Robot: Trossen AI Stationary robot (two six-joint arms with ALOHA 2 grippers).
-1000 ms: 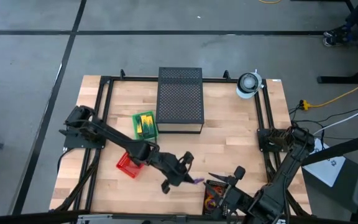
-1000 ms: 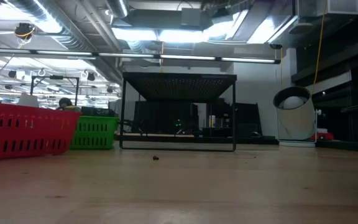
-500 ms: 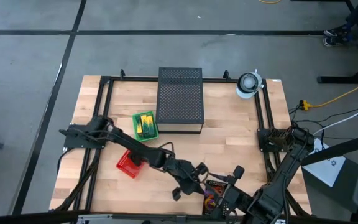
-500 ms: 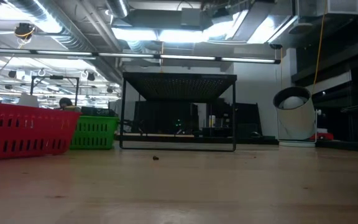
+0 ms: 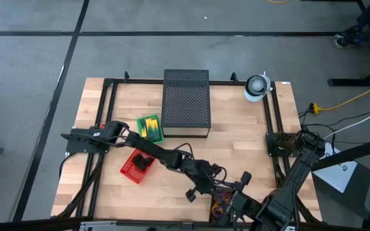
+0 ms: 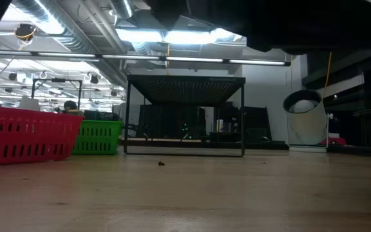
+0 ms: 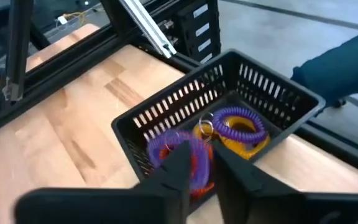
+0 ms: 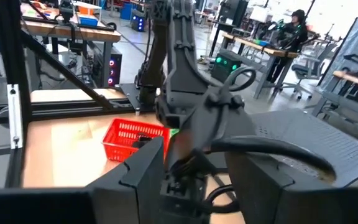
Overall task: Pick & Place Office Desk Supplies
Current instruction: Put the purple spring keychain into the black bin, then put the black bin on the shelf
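The rings point(image 7: 229, 130) are thin coils of purple, orange and red. They look like springy plastic cord, so they are likely very light, soft and bendy, and a little slippery. A good place to pinch one is likely across one side of its loop, where the cord is thin. They lie in a heap in the black basket point(image 7: 278, 93), which sits at the front edge of the tabletop point(image 5: 236, 147), a little right of its middle. The left end effector point(image 7: 202, 171) hangs just above this basket, and its fingers stand a little way apart with nothing between them. A purple ring lies right under the fingertips. The right end effector point(image 8: 194, 165) waits higher up beside the left one, fingers apart and holding nothing. The crayon boxes point(image 5: 149, 128) are yellow and green, in a green basket near the tabletop's middle. They look stiff and light.
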